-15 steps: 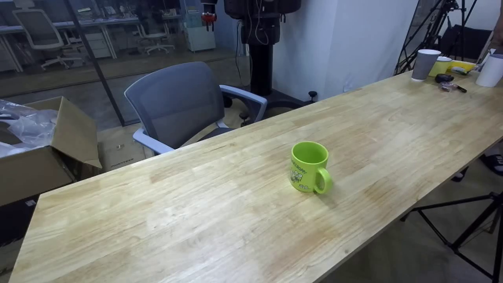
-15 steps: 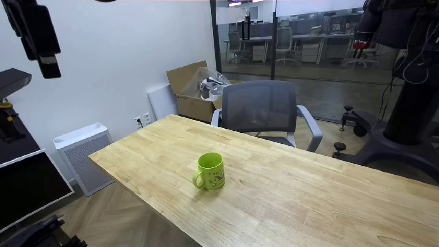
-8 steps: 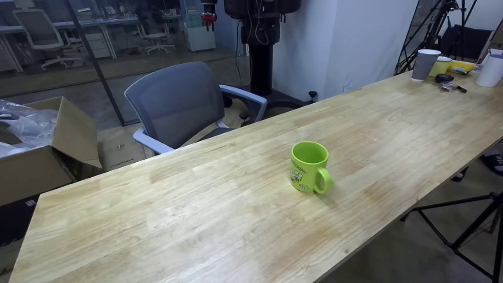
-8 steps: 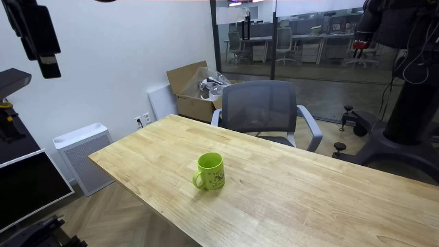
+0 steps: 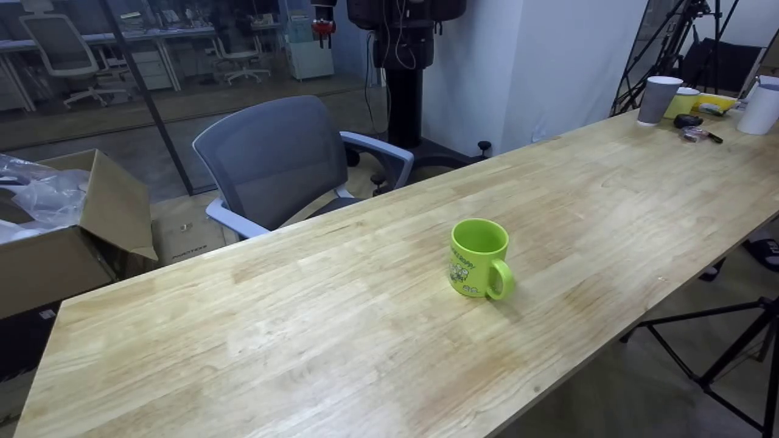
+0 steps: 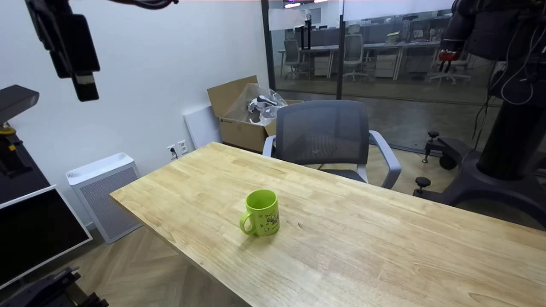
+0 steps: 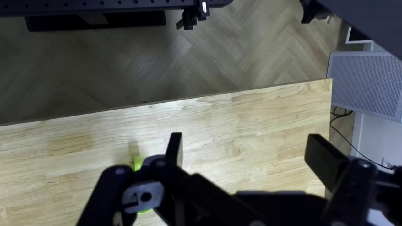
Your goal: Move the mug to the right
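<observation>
In an exterior view the lime-green mug (image 5: 478,261) is standing upright on the desk (image 5: 255,340), just right of the middle of the frame; its handle is pointing toward the lower right, and dark lettering and a small drawing are showing on its side. In an exterior view the mug (image 6: 262,215) is sitting near the centre, the handle here turning toward the left. The wrist view is giving only scraps of the mug (image 7: 137,163): bits of bright green are peeping out at the lower left, the rest hiding behind black parts of the pincer (image 7: 243,152).

That same view is telling most about the pincer: its two fingers are standing wide apart, and pale wood of the desk is showing between them. In an exterior view the pincer's dark tip (image 6: 86,90) is hanging at the upper left, well apart from the mug; seen side-on, it is hiding the gap between its fingers.

Only an exterior view is taking in the far stretch of the desk, where a grey cup (image 5: 659,102), a yellow-green cup (image 5: 681,104) and a white cup (image 5: 759,111) are standing at the upper right. A white unit (image 6: 106,192) is standing at the left of an exterior view; the white unit (image 7: 366,81) is also showing at the right edge of the wrist view. In both exterior views a grey chair (image 5: 274,158) is standing beside the desk.
</observation>
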### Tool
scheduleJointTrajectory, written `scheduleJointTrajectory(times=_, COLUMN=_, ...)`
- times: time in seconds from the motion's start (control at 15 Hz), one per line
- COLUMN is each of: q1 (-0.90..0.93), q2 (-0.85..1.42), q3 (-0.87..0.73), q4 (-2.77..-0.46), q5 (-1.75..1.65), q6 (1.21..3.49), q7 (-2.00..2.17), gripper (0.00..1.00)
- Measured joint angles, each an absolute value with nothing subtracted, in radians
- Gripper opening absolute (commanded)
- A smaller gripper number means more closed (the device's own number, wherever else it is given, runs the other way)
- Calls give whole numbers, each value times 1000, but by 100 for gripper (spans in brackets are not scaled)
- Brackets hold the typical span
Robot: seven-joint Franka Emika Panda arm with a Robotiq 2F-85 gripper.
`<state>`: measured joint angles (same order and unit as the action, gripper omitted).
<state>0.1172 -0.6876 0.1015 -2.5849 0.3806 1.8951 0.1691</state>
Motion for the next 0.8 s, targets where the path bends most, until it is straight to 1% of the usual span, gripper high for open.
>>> scheduleJointTrajectory(times=0.8, q1=-13, q2=-407, q3=46, q4=-2571, q5=259, q6=2224, q7=113, gripper=100)
